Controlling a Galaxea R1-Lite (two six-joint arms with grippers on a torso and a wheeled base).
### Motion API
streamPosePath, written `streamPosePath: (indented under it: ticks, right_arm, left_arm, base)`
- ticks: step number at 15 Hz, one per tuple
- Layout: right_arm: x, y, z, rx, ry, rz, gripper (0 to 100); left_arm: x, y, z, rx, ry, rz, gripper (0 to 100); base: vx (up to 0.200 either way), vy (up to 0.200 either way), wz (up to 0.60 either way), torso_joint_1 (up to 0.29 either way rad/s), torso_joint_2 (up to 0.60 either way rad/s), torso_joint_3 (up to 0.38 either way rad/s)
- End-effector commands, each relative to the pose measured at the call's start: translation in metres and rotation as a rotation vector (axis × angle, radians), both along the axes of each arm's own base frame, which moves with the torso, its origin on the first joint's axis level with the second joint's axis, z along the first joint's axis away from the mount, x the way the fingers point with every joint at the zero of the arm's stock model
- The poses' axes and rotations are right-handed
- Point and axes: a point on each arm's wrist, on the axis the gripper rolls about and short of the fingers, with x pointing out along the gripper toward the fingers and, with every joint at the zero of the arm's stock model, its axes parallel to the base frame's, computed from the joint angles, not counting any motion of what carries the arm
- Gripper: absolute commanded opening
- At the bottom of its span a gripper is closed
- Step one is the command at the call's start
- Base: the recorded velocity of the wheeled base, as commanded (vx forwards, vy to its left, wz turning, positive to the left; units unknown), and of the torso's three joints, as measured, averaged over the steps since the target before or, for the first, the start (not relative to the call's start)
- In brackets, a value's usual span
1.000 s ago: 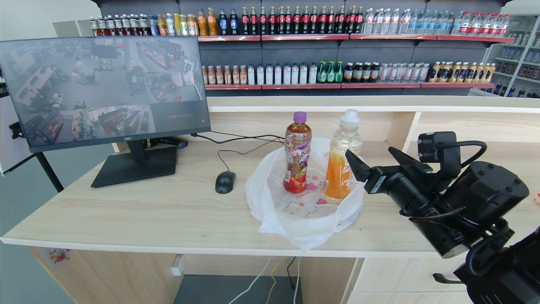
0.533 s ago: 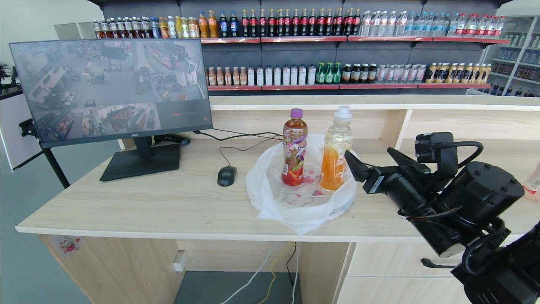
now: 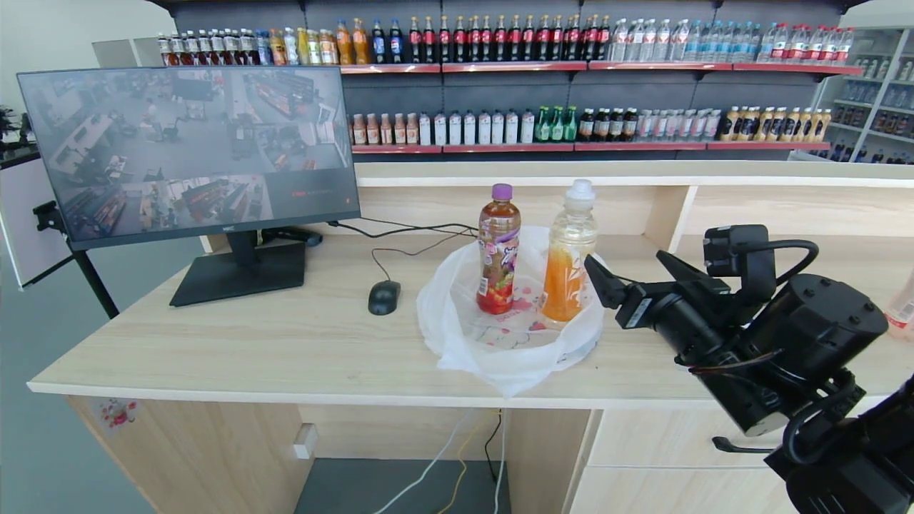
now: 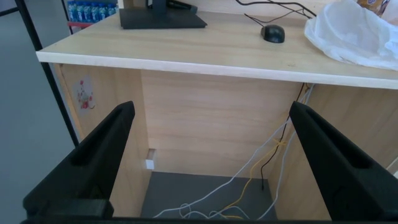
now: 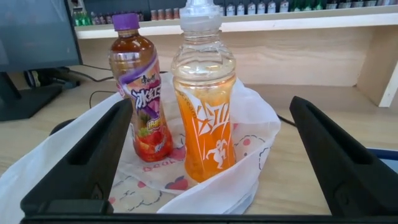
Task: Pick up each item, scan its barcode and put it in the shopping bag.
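Two bottles stand upright inside the open white shopping bag [image 3: 510, 343] on the desk. One is a purple-capped tea bottle [image 3: 498, 250]; the other, on its right, is a white-capped orange drink bottle [image 3: 569, 253]. My right gripper [image 3: 625, 260] hangs open just right of the orange bottle, with nothing between its fingers. The right wrist view has the tea bottle [image 5: 140, 93], the orange bottle [image 5: 204, 106] and the bag [image 5: 261, 134] straight ahead of that gripper. My left gripper [image 4: 211, 155] is open and low in front of the desk, below its top.
A monitor [image 3: 189, 150] stands at the desk's [image 3: 285, 343] back left. A black mouse [image 3: 383, 297] and its cables lie left of the bag. A raised counter ledge [image 3: 628, 175] and drink shelves run behind. Another bottle [image 3: 901, 303] stands at the far right.
The head camera shifted a second ago, so the whole picture moved. The bottles, the bag and my right gripper have kept their places.
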Motion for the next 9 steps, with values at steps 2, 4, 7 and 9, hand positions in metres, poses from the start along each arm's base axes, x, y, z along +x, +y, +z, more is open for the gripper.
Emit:
streamPosePath:
  ticks: [2, 4, 7, 9]
  right_arm:
    - [0.0010, -0.0052, -0.0002, 0.000, 0.002, -0.018, 100]
    - [0.0015, -0.0079, -0.0004, 0.000, 0.003, -0.027, 100]
    - [0.0013, -0.0085, -0.0003, -0.002, 0.003, -0.029, 100]
    - [0.0015, -0.0084, -0.0007, -0.003, 0.004, -0.029, 100]
  left_arm:
    - [-0.0001, 0.0000, 0.0001, -0.001, -0.001, 0.000, 100]
    - [-0.0001, 0.0000, 0.0001, -0.001, -0.001, 0.000, 100]
    - [-0.0001, 0.0000, 0.0001, -0.001, -0.001, 0.000, 100]
    - [-0.0001, 0.0000, 0.0001, -0.001, -0.001, 0.000, 100]
  base:
    - [0.000, -0.200, 0.00, 0.002, 0.00, 0.005]
    - [0.000, -0.200, 0.00, -0.010, 0.00, -0.002]
    - [0.000, -0.200, 0.00, 0.012, 0.01, -0.001]
    - [0.000, -0.200, 0.00, -0.007, 0.00, 0.002]
